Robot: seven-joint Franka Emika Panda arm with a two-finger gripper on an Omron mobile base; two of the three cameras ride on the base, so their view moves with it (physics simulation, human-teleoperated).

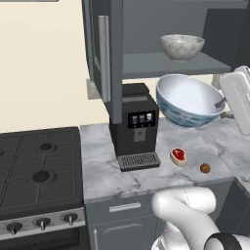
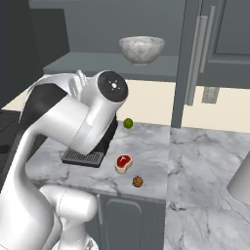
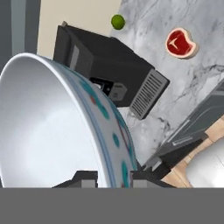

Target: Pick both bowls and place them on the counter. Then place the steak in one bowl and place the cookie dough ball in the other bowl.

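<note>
One bowl rim [image 3: 111, 144] between fingers [image 3: 81, 178]

Blue-patterned bowl [image 3: 65, 131] cut by hand view's left edge (partly hiding coffee machine [image 2: 105, 141]).

Even, flat rendered light, soft shadows w/ no glare; pics sharp, slightly pixelated, no edge distortion.
</note>
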